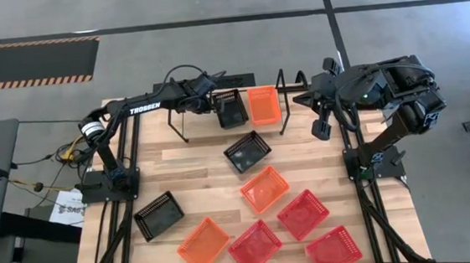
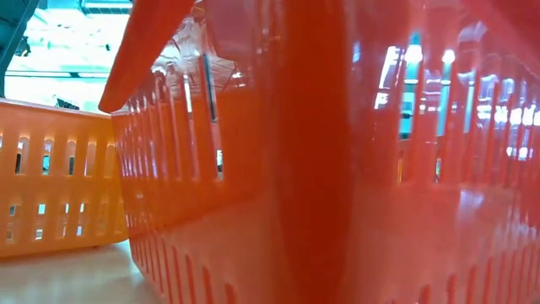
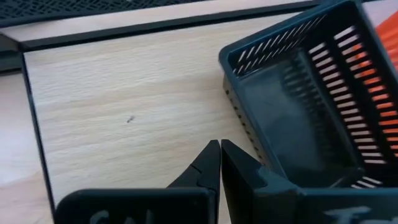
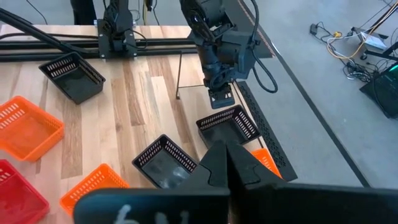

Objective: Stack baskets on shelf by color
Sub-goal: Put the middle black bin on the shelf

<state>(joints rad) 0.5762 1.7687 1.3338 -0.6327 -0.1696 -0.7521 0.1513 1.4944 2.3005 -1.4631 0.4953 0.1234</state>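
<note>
From above, a wooden counter carries a shelf along its far edge, with black wire uprights at each end. On the shelf sit a black basket and, just beside it, an orange basket. The left gripper hovers at the black basket's left edge, its fingers pressed together and holding nothing. The right gripper hangs near the shelf's right upright, fingers also together and empty. On the counter lie a second black basket, a third black basket, two more orange baskets, and three red baskets.

At counter height, a red basket's mesh wall fills nearly the whole picture, with an orange basket to its side.

From the left wrist, the closed left gripper sits above the pale shelf board, just beside the black basket, whose mesh shows orange behind it.

From the right wrist, the closed right gripper points across the counter toward the left arm, which hangs over the black basket on the shelf.
</note>
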